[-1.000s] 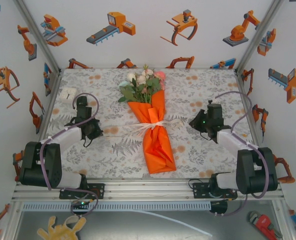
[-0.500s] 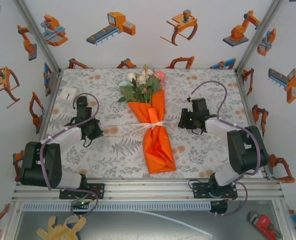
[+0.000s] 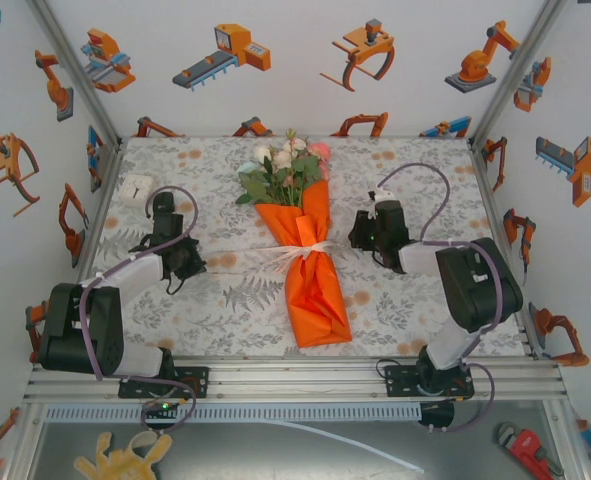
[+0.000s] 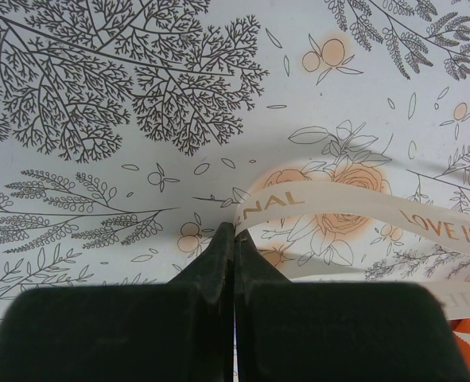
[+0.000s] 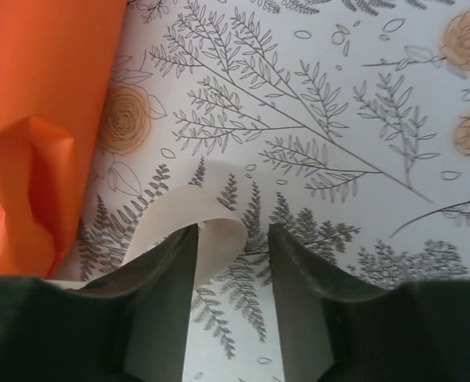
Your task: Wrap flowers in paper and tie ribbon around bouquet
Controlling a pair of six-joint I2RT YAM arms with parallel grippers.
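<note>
The bouquet lies along the middle of the table, its flowers (image 3: 285, 165) at the far end topping a cone of orange paper (image 3: 313, 280). A cream ribbon (image 3: 305, 247) crosses the cone's waist. To its left, my left gripper (image 3: 189, 265) (image 4: 235, 228) is shut on one ribbon (image 4: 338, 203) end, which carries gold lettering and runs off to the right. Close to the right of the cone, my right gripper (image 3: 359, 238) (image 5: 233, 239) stands open. The other ribbon (image 5: 211, 227) end curls over its left fingertip (image 5: 183, 247), unpinched, beside the paper (image 5: 44, 119).
A small white box (image 3: 135, 187) sits at the back left of the floral tablecloth (image 3: 405, 160). Printed walls close in three sides. Below the front rail lie a loose white strip (image 3: 360, 447) and a red wrench (image 3: 527, 450).
My right arm has swung left to the bouquet's side, bringing its gripper over the ribbon end. The left arm and the bouquet have not moved.
</note>
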